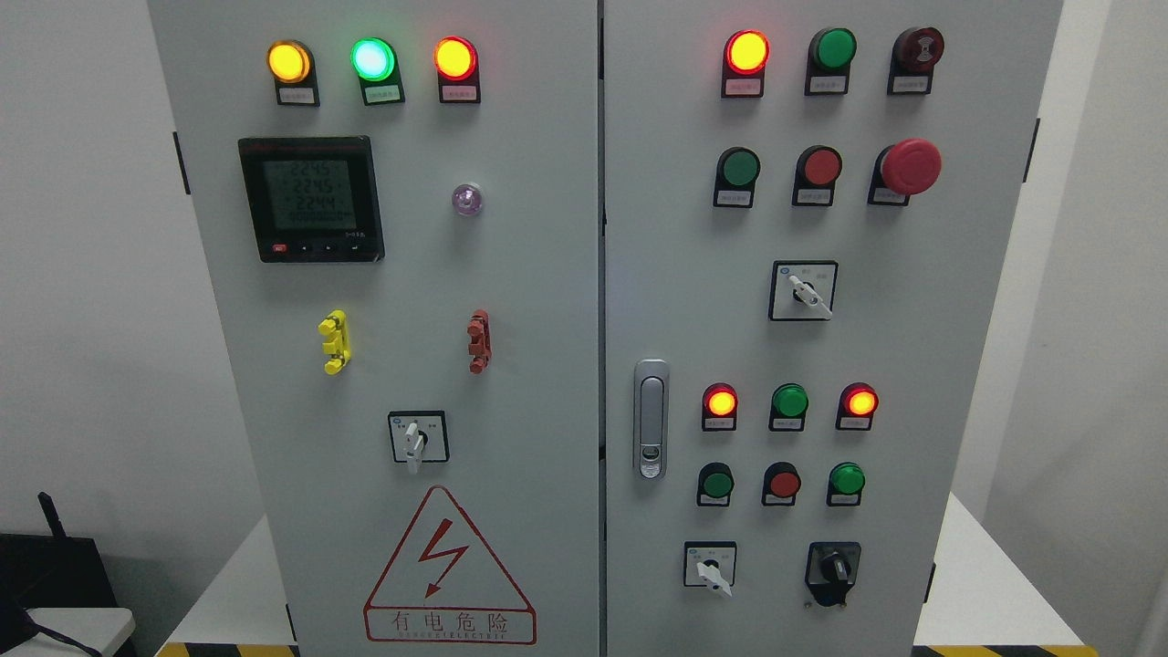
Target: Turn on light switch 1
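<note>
Likely switch 1 (419, 442), though unconfirmed, is a stiff rotary knob to pinch by its lever; no hands or fingers show.

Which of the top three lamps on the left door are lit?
All three: the yellow lamp, green lamp and orange-red lamp each glow brightly on the left door.

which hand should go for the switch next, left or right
Cannot be settled from this view: neither hand shows. No label is readable, so which control is switch 1 is unclear. As a guess, the left-door rotary switch would suit the left arm, the right-door selectors the right.
</note>
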Controlling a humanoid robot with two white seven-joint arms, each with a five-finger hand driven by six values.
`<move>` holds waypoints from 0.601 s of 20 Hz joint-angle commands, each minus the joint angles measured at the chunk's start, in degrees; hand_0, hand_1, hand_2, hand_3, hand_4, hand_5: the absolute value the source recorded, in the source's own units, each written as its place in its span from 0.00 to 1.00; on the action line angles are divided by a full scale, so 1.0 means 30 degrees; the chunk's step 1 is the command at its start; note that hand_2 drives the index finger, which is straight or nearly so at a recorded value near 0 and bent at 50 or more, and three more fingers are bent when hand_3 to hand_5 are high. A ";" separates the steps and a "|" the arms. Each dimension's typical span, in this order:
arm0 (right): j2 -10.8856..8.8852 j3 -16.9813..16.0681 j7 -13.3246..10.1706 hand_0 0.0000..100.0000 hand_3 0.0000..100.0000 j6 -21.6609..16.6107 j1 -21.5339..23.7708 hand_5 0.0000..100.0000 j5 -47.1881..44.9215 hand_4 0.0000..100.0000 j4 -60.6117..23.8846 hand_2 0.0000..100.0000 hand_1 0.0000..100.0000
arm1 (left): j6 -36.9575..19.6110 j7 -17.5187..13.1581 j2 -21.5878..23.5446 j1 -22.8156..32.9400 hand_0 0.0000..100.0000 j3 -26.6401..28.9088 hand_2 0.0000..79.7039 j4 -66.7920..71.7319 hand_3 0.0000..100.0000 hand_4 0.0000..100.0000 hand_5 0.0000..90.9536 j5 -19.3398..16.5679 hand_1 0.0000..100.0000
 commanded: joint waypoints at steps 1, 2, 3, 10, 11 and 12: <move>0.0000 0.0000 -0.0013 0.12 0.00 0.0014 -0.0001 0.00 -0.0351 0.00 0.0000 0.00 0.39 | -0.0348 -0.0066 0.1224 0.0804 0.41 0.5463 0.06 -0.8568 0.15 0.22 0.00 -0.0043 0.03; 0.0000 0.0000 -0.0013 0.12 0.00 0.0014 -0.0001 0.00 -0.0323 0.00 0.0000 0.00 0.39 | -0.0406 -0.0066 0.1371 0.0863 0.41 0.5640 0.08 -0.9564 0.16 0.24 0.00 -0.0043 0.03; 0.0000 0.0000 -0.0013 0.12 0.00 0.0014 -0.0001 0.00 -0.0322 0.00 0.0000 0.00 0.39 | -0.0436 -0.0066 0.1517 0.0892 0.41 0.5816 0.11 -1.0531 0.18 0.27 0.00 -0.0043 0.03; 0.0000 0.0000 -0.0013 0.12 0.00 0.0014 -0.0001 0.00 -0.0322 0.00 0.0000 0.00 0.39 | -0.0407 -0.0124 0.2192 0.0600 0.45 0.6959 0.20 -1.6831 0.27 0.36 0.02 0.0015 0.00; 0.0000 0.0000 -0.0013 0.12 0.00 0.0014 -0.0001 0.00 -0.0351 0.00 0.0000 0.00 0.39 | -0.0407 -0.0328 0.2251 0.0484 0.46 0.7018 0.20 -1.7477 0.28 0.37 0.05 0.0015 0.00; 0.0000 0.0000 -0.0013 0.12 0.00 0.0014 -0.0001 0.00 -0.0323 0.00 0.0000 0.00 0.39 | -0.0407 -0.0620 0.2280 0.0366 0.46 0.7019 0.20 -1.8035 0.29 0.39 0.07 0.0015 0.00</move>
